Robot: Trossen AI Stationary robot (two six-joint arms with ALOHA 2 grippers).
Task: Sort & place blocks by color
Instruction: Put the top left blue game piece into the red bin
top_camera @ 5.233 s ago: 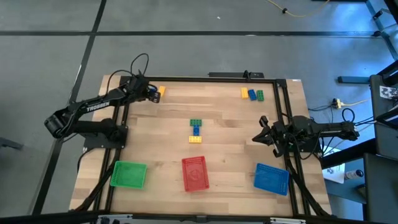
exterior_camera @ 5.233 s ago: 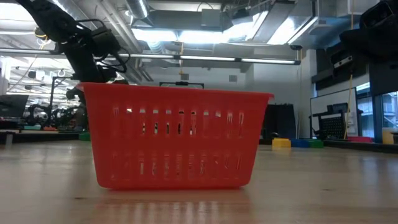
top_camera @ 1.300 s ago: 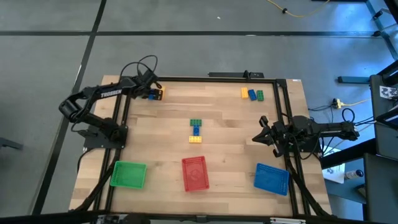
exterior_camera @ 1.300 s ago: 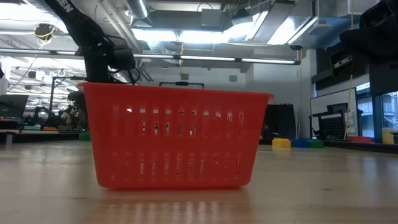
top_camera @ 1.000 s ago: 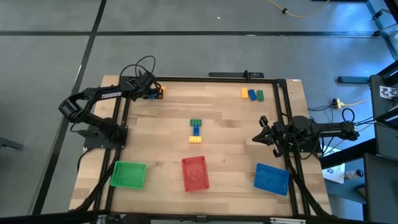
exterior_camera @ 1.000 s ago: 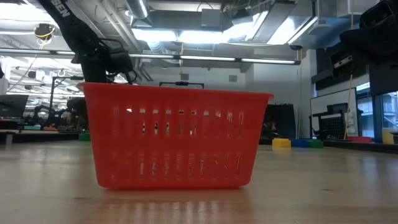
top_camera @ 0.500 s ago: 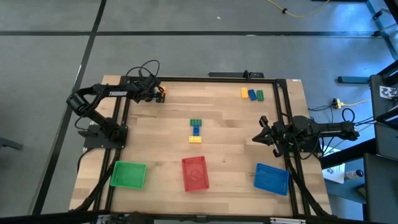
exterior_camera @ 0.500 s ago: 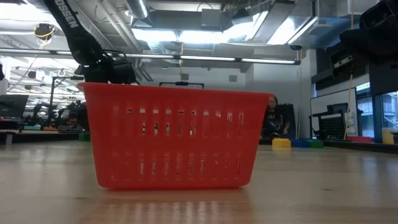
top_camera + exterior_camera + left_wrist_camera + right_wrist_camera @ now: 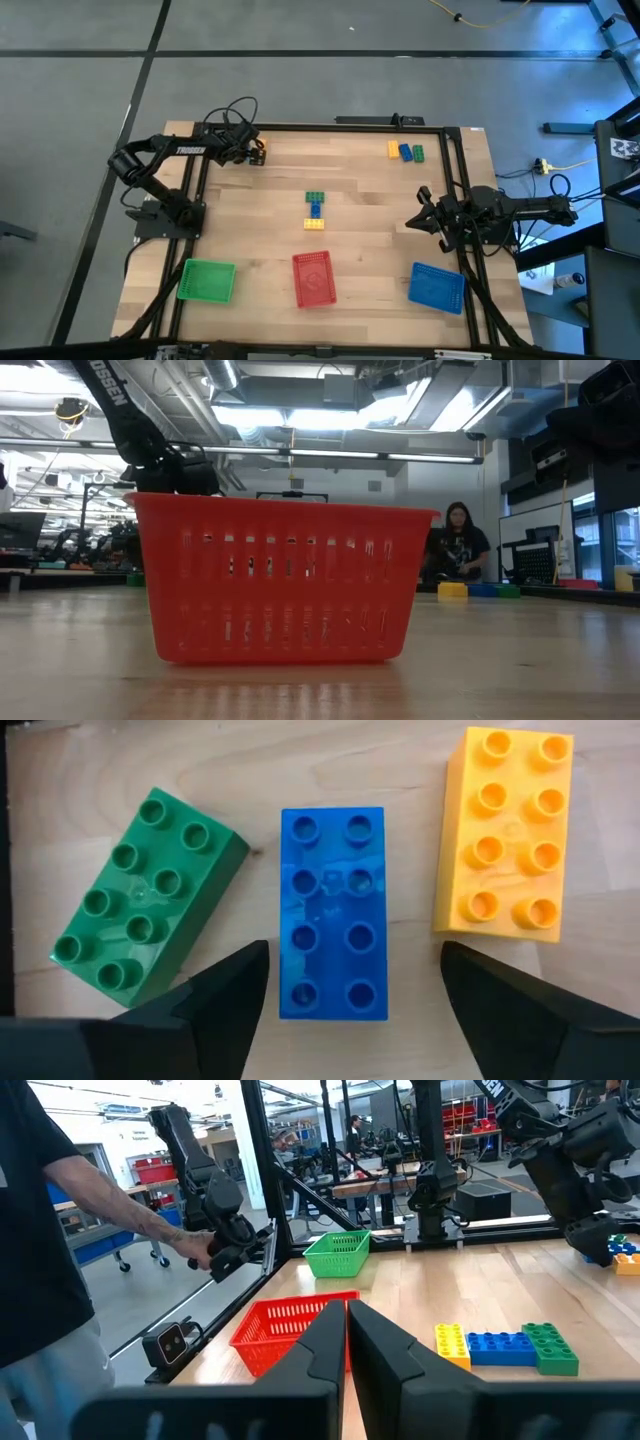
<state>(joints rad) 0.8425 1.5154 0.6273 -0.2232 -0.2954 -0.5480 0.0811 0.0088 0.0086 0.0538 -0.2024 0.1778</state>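
Observation:
Three blocks lie side by side, studs up, at the table's far left: green (image 9: 140, 910), blue (image 9: 332, 910), yellow (image 9: 503, 830). My left gripper (image 9: 353, 950) stands open over them, pointing steeply down. One finger (image 9: 235, 985) is between green and blue, the other (image 9: 480, 985) between blue and yellow. In the high view my left gripper (image 9: 248, 152) hides all but the yellow block (image 9: 259, 153). Another green, blue and yellow block (image 9: 315, 210) lie mid-table, and a third such group (image 9: 405, 152) at the far right. My right gripper (image 9: 422, 222) waits shut at the right edge.
Three mesh trays stand along the near edge: green (image 9: 206, 280), red (image 9: 313, 278) and blue (image 9: 436, 286). The red tray (image 9: 280, 580) fills the low view. A black frame (image 9: 440, 128) borders the table. A person (image 9: 460, 545) stands beyond the far edge; another person's arm (image 9: 120, 1210) shows beside the table.
My left gripper has sunk toward the far-left blocks, its arm folding in, and has stayed open; it has kept still for the last half second. A person has come into the low view behind the table.

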